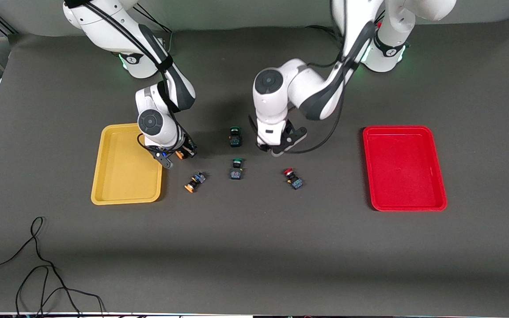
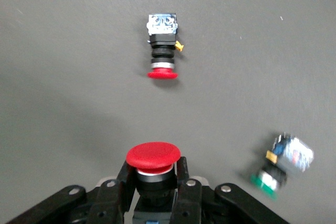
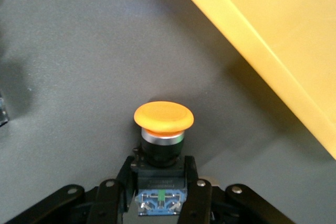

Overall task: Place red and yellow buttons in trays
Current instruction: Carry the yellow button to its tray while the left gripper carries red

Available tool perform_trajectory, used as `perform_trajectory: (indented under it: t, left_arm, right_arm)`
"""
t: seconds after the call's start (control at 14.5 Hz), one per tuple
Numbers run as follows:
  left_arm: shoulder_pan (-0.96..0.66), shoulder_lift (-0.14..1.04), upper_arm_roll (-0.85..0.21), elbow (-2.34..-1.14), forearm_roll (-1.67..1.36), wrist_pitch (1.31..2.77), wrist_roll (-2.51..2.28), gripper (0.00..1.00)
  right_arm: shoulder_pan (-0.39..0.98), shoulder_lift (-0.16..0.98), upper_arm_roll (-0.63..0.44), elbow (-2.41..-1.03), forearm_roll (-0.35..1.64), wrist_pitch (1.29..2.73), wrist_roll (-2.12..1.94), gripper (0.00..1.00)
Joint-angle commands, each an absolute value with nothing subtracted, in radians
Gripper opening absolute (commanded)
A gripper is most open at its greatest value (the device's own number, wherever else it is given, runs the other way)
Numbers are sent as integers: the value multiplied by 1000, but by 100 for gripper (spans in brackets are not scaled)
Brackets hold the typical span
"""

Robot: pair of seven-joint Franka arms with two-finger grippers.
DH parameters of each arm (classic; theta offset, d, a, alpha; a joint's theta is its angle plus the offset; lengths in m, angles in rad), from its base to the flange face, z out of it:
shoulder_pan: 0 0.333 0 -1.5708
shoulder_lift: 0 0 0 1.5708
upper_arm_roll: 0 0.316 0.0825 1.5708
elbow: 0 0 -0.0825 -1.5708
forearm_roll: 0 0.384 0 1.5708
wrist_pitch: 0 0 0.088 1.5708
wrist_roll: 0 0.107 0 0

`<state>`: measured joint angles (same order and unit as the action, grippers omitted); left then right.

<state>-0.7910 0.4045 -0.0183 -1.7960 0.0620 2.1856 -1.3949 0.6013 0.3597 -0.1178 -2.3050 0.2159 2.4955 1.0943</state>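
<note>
My left gripper is shut on a red button, its fingers clamping the black body under the cap. It is raised over the table's middle. A second red button lies on its side on the mat, also in the left wrist view. My right gripper is shut on a yellow button, beside the yellow tray, whose rim shows in the right wrist view. A second yellow button lies on the mat near that tray. The red tray holds nothing.
Two green-capped buttons lie on the mat between the grippers; one shows in the left wrist view. A black cable lies near the table's front edge, toward the right arm's end.
</note>
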Motion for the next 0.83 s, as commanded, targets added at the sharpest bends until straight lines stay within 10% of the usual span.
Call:
perform_trajectory:
  t: [0.0, 0.48, 0.76]
  left_arm:
    - [-688, 272, -23, -1854, -11, 2094, -1104, 0]
    - [-326, 87, -20, -2006, -9, 1919, -478, 0]
    - [-161, 130, -18, -2095, 29, 2056, -214, 0]
  right_arm:
    - [617, 281, -130, -2315, 221, 2432, 1084, 20]
    - [615, -7, -293, -2312, 114, 2163, 1069, 13]
    - [617, -58, -446, -2325, 112, 2082, 899, 13]
